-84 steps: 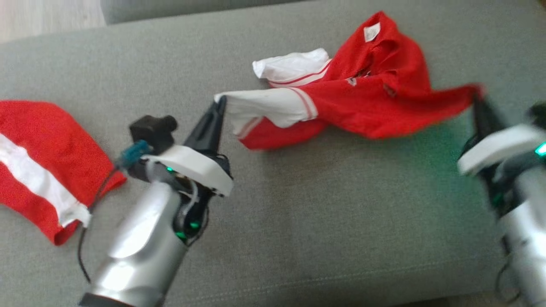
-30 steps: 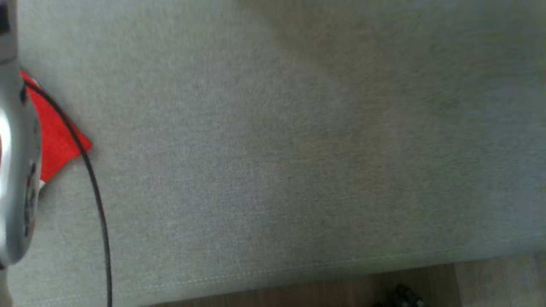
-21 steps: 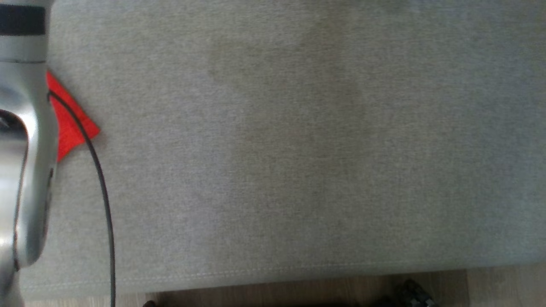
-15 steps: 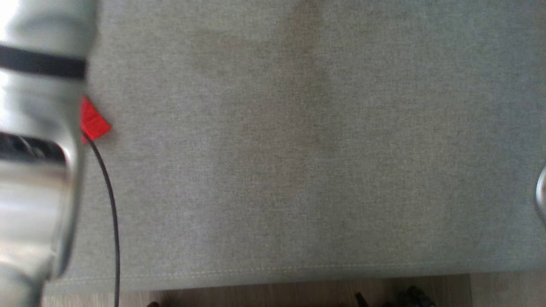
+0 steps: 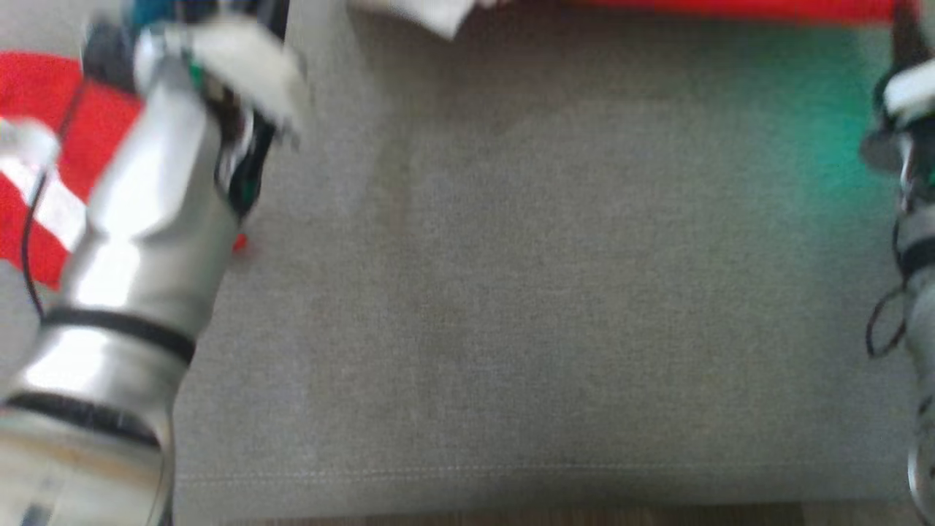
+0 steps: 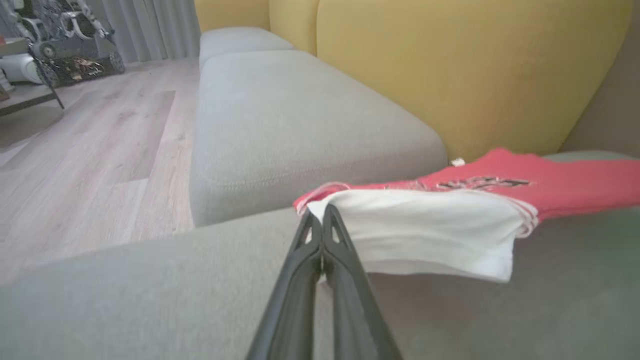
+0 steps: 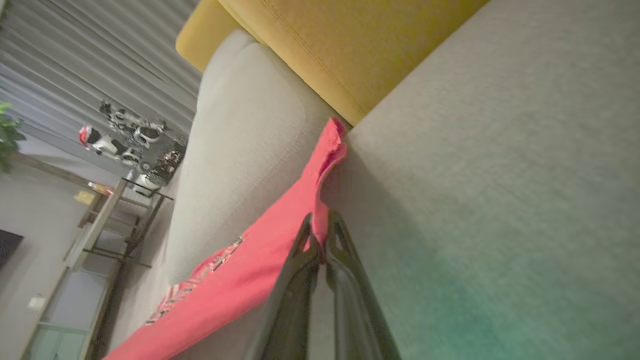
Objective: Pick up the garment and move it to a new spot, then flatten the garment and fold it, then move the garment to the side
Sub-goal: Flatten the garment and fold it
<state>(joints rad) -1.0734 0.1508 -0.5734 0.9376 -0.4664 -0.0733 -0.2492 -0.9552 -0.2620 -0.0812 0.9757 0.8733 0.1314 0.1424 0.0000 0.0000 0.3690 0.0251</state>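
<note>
Dark, slim fingers of the left pincer [image 6: 320, 217] are closed on the soft white sleeve of the garment [image 6: 550, 182]. The right pincer [image 7: 320, 227] clamps its red hem. The knit stretches between them over the grey woven sofa [image 6: 125, 305], in front of smooth yellow cushions [image 6: 450, 65].

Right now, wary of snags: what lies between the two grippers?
Only the red white-sleeved jersey, held by left gripper and right gripper; head view shows another red-and-white garment on the grey sofa seat at the left.
</note>
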